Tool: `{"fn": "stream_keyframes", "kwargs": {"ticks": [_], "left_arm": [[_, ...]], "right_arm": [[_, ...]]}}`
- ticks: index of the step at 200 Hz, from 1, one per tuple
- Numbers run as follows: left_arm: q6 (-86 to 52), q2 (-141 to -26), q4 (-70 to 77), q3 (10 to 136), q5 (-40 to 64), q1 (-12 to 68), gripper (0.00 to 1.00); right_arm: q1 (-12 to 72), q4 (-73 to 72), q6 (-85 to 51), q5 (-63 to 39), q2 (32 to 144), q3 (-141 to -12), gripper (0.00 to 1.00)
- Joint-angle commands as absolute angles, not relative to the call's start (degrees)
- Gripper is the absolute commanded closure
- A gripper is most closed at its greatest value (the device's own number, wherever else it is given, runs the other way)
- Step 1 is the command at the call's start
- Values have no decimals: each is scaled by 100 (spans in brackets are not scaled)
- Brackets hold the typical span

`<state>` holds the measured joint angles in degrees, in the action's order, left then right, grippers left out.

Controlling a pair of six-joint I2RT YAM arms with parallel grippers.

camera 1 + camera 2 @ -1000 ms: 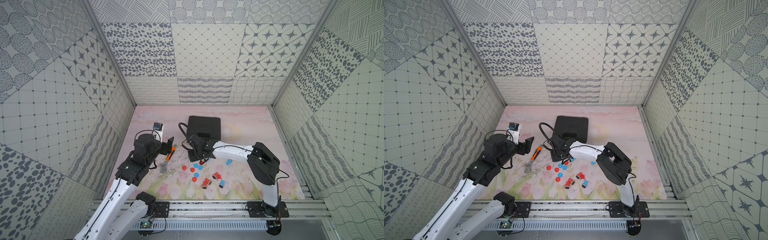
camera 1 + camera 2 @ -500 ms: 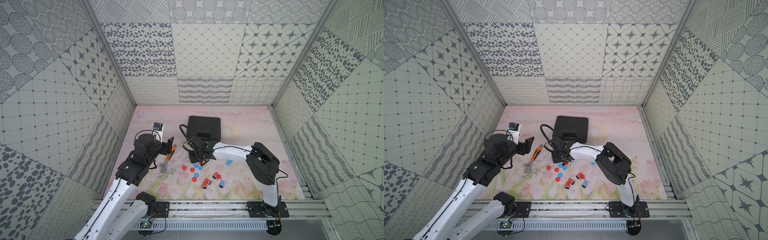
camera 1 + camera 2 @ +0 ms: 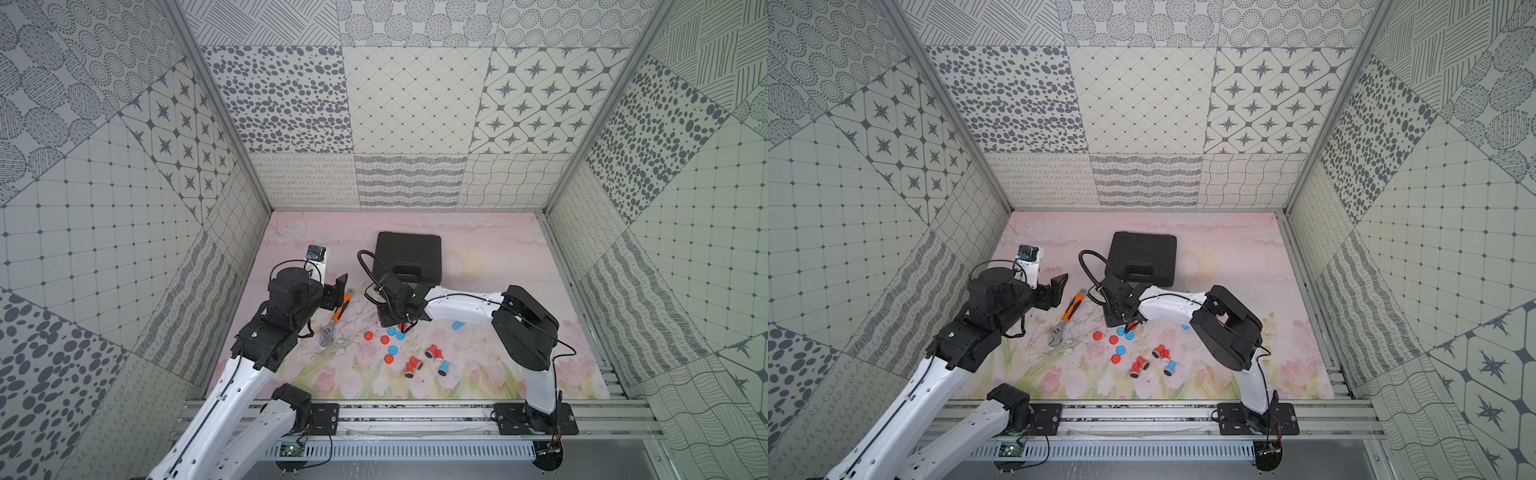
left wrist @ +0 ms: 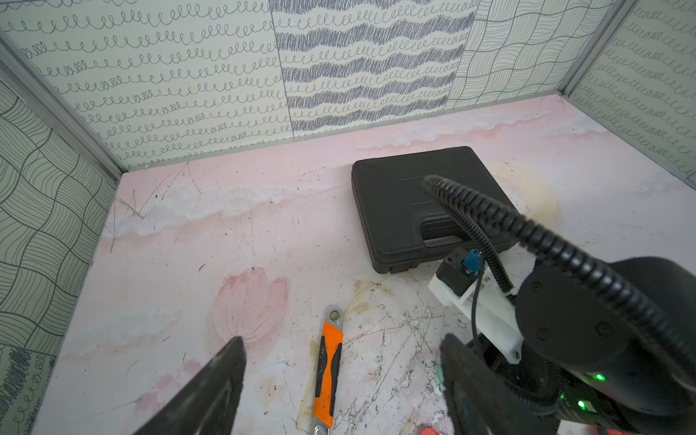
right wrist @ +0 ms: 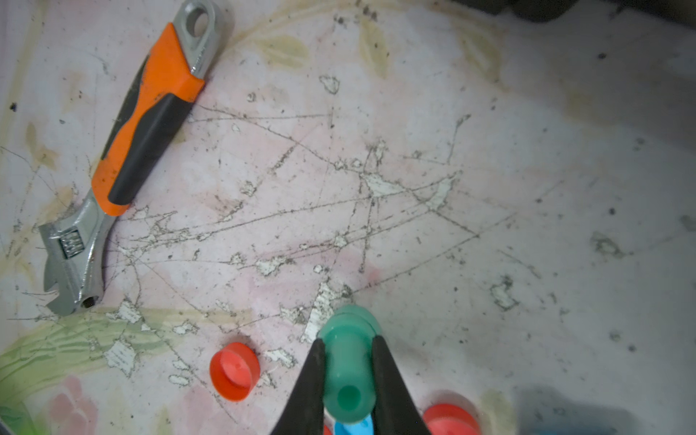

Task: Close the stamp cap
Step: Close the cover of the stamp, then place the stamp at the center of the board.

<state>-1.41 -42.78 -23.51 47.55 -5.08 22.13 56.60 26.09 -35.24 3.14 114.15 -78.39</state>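
Observation:
In the right wrist view my right gripper [image 5: 348,341] is shut on a small green stamp [image 5: 348,361], held by its narrow neck with the wide end pointing away. Below it lie loose caps: a red cap [image 5: 233,371], a second red cap [image 5: 450,418] and a blue cap [image 5: 352,427]. In both top views the right gripper [image 3: 401,322] [image 3: 1129,322] hangs over the far edge of the scattered red and blue caps [image 3: 385,340]; the green stamp is hidden there. My left gripper [image 3: 338,291] [image 4: 342,342] stands open and empty above the wrench.
An orange-handled wrench [image 3: 338,311] [image 5: 147,124] lies between the arms. A black case [image 3: 409,253] [image 4: 410,199] sits behind the right wrist. Several red and blue stamps [image 3: 413,365] lie nearer the front, and a blue one [image 3: 457,325] under the right arm.
The right wrist has barely shifted and keeps its hold. The left arm has not moved.

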Motion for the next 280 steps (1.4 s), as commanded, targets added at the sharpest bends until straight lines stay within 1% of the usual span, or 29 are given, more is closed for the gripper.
{"fn": "stream_keyframes", "kwargs": {"ticks": [1,71,122,161,187,209,233,280], "left_arm": [[-88,-4300,-2280,4746,-536,2166,19],[-88,-4298,-2268,4731,-535,2169,19],[-71,-4298,-2269,4722,-554,2162,19],[-70,-4299,-2265,4725,-576,2167,19],[-70,-4307,-2255,4713,-571,2167,19],[-73,-4305,-2260,4714,-596,2167,19],[-68,-4303,-2260,4717,-604,2167,19],[-53,-4263,-2252,4709,-667,2169,19]], "right_arm": [[5745,3178,-3360,792,11685,-7961,96],[6051,3944,-3173,1409,12006,-8144,99],[6188,4161,-3301,1385,12291,-8050,99],[6266,3925,-3530,1295,12370,-7643,100],[6356,4038,-3588,1495,12406,-7677,100],[6366,4010,-3554,1441,12436,-7697,100],[6301,3848,-3480,1263,12224,-7726,100],[5699,3414,-3499,743,11240,-7856,98]]}}
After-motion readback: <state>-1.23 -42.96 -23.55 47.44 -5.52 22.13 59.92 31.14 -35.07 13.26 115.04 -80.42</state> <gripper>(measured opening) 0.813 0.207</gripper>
